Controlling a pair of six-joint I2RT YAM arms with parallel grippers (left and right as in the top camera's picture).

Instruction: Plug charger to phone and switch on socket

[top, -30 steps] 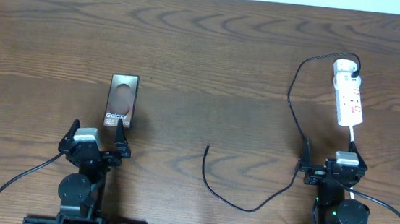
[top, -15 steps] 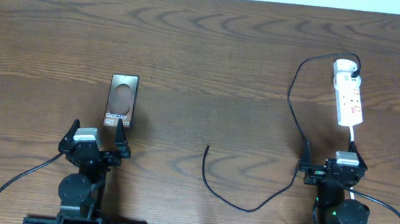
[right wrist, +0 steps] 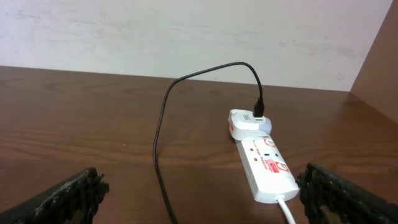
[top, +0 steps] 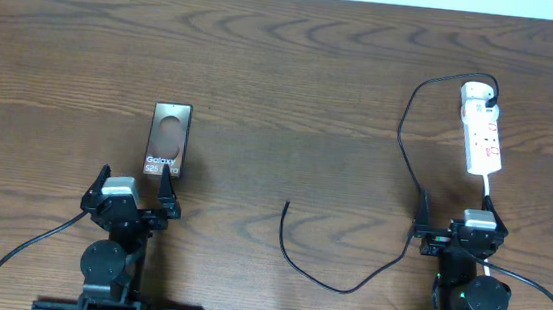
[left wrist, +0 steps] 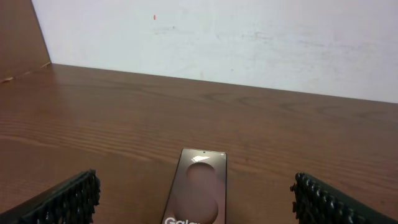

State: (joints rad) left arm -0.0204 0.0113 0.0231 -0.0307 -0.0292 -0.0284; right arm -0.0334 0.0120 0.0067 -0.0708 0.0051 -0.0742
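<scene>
1. Overhead view: even, diffuse light over the worktop (top: 284, 65); shadows are faint and short
2. The white socket (top: 482, 128) is bright, nearly washed out, its red marks too small to read
3. Left wrist view: the phone (left wrist: 198, 186) carries a pale sheen on its glossy face
4. Both wrist views: the wall (left wrist: 217, 37) is brightly lit, the near fingers (left wrist: 65, 199) dark and soft-edged

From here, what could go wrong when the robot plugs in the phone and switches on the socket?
The charger has a thin free tip lying apart from the phone, so a grasp may miss it. The charger runs close beside the right gripper; moving that arm could snag it and drag the socket. The phone lies flat, so pushing the plug in may slide it.
</scene>
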